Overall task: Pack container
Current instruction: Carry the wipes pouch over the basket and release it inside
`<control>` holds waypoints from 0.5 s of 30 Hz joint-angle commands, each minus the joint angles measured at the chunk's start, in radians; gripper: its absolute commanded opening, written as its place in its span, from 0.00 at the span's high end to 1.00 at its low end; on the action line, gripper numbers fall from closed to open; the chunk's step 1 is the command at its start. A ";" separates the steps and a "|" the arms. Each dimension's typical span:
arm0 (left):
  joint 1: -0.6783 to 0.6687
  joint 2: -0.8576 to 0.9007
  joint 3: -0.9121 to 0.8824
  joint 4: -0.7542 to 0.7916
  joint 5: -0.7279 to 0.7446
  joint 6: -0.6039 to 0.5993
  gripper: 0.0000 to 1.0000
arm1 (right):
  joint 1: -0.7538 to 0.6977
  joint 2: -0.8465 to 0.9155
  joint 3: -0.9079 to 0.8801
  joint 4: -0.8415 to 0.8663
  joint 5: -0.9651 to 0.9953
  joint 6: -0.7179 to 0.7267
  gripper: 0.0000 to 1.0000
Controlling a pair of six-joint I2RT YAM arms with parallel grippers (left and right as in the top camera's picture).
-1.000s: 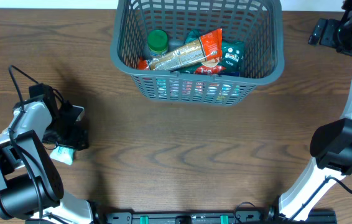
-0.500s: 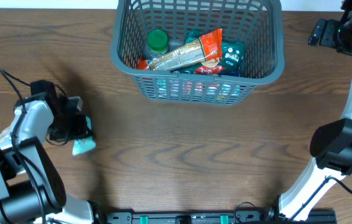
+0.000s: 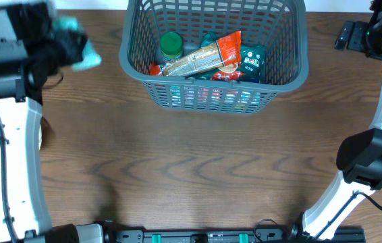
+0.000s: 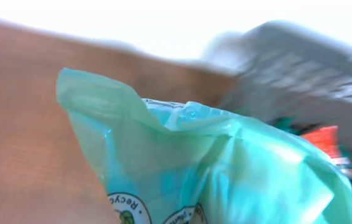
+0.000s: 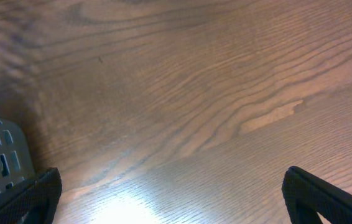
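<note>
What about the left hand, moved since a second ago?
Yes: left hand, shut on a pale teal plastic packet, went from the table's near left to just left of the dark grey slotted plastic basket.

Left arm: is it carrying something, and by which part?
Yes: the left gripper holds a pale green packet, apparently by one end; blur hides the exact spot. The right gripper holds nothing.
</note>
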 commanded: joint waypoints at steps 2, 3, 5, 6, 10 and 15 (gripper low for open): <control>-0.146 0.056 0.200 -0.004 0.000 0.078 0.95 | -0.005 0.000 -0.001 -0.001 -0.001 -0.013 0.01; -0.183 0.072 0.234 -0.003 -0.007 0.130 0.94 | -0.005 0.000 -0.001 -0.002 -0.001 -0.013 0.01; -0.256 0.101 0.284 0.011 -0.036 0.258 0.95 | -0.005 0.000 -0.001 -0.006 -0.001 -0.013 0.01; -0.294 0.114 0.297 0.027 -0.056 0.333 0.94 | -0.005 0.000 -0.001 -0.008 -0.001 -0.013 0.01; -0.436 0.178 0.300 0.083 -0.085 0.780 0.95 | -0.005 0.000 -0.001 -0.013 -0.001 -0.013 0.01; -0.514 0.314 0.299 0.114 -0.156 0.999 0.94 | -0.005 0.000 -0.001 -0.019 -0.002 -0.012 0.01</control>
